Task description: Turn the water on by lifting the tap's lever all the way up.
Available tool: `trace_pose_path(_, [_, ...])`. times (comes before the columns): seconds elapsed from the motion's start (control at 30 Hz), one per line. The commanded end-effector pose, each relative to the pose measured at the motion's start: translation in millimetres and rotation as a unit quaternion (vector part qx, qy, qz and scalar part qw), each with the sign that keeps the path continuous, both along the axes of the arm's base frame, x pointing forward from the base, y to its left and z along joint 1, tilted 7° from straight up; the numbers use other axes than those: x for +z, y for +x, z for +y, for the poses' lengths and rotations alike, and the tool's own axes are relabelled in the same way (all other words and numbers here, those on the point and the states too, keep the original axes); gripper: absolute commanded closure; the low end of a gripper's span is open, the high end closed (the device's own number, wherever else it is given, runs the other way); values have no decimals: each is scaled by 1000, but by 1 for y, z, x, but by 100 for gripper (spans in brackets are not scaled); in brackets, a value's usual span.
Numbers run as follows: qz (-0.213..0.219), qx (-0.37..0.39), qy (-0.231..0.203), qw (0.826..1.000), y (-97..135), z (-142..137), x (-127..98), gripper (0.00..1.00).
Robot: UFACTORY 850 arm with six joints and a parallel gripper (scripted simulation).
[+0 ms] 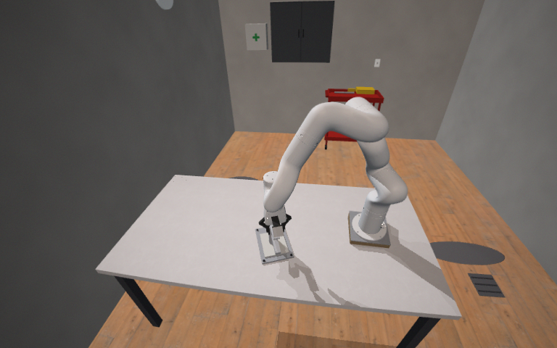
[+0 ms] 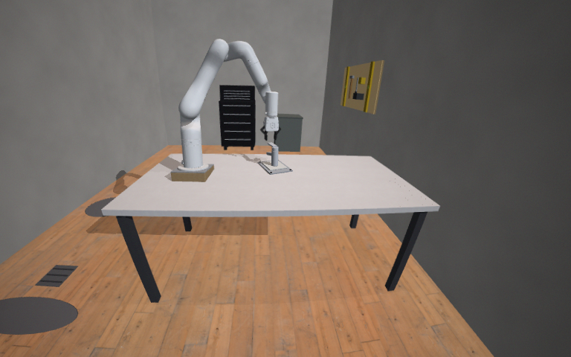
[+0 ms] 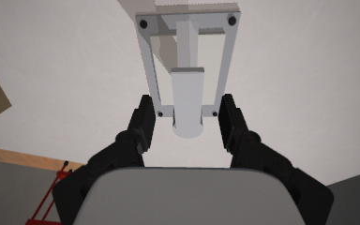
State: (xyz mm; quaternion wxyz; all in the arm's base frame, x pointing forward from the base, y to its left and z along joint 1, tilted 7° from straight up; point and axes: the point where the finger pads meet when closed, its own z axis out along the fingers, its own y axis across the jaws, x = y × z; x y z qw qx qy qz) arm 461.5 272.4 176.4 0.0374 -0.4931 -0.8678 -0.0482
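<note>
The tap point(image 1: 271, 237) is a grey post on a grey frame base point(image 1: 274, 248) near the middle of the table. Its flat lever point(image 3: 187, 98) lies level and points away from the post toward the base's far end in the wrist view. My gripper point(image 3: 186, 106) hangs straight above the tap, fingers down. It is open, with one black finger on each side of the lever and clear gaps to both. In the exterior view the gripper point(image 2: 271, 132) sits a little above the lever point(image 2: 273, 145), not touching it.
The arm's base point(image 1: 370, 235) stands on a tan plate to the right of the tap. A red cart point(image 1: 352, 101) stands by the back wall, a black drawer cabinet point(image 2: 236, 116) behind the table.
</note>
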Motion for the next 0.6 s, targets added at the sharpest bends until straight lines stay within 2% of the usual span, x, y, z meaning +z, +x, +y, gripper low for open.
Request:
trace_pose_path(0.0, [-1, 0, 1, 1000, 1, 1, -5, 28])
trace_pose_path(0.57, [-1, 0, 1, 1000, 1, 2, -12, 28])
